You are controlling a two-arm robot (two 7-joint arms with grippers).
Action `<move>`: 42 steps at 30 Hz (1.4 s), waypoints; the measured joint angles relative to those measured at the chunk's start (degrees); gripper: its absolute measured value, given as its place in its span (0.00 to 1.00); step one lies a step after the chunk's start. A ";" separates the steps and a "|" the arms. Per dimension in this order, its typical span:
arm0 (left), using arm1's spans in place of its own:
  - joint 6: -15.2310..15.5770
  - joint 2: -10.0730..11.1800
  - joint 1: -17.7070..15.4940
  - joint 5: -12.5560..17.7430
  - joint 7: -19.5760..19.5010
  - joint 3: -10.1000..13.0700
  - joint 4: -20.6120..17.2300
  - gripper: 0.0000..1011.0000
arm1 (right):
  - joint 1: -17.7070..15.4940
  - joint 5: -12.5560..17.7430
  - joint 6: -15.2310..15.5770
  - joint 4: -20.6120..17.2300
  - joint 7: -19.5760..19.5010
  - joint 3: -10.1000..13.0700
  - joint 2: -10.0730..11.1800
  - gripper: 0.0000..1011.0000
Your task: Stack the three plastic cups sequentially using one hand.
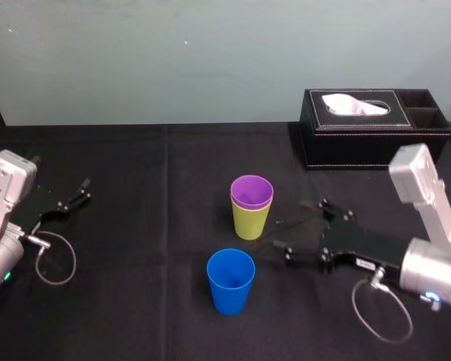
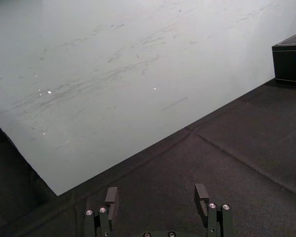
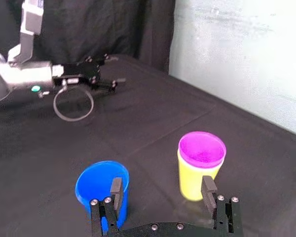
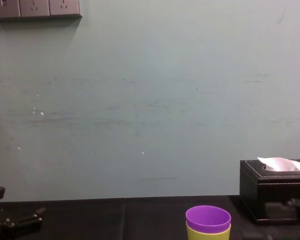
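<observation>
Stacking half done: purple cup sits, apparently fully, in yellow-green cup; blue cup stands apart. Right gripper, jaws spread and empty, beside them, should next take blue. Left gripper parked far left.

A purple cup is sitting in a yellow-green cup; a blue cup is standing near. A black tablecloth is lying under them. At its far right corner, a black box with pale stitching is holding a white tissue.

Black-draped table: green cup; blue cup near, in front; tissue box behind-right of it.
</observation>
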 joint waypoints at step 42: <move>0.00 0.00 0.00 0.00 0.00 0.00 0.00 1.00 | -1.44 -4.42 -2.67 2.14 0.81 -7.94 1.28 0.99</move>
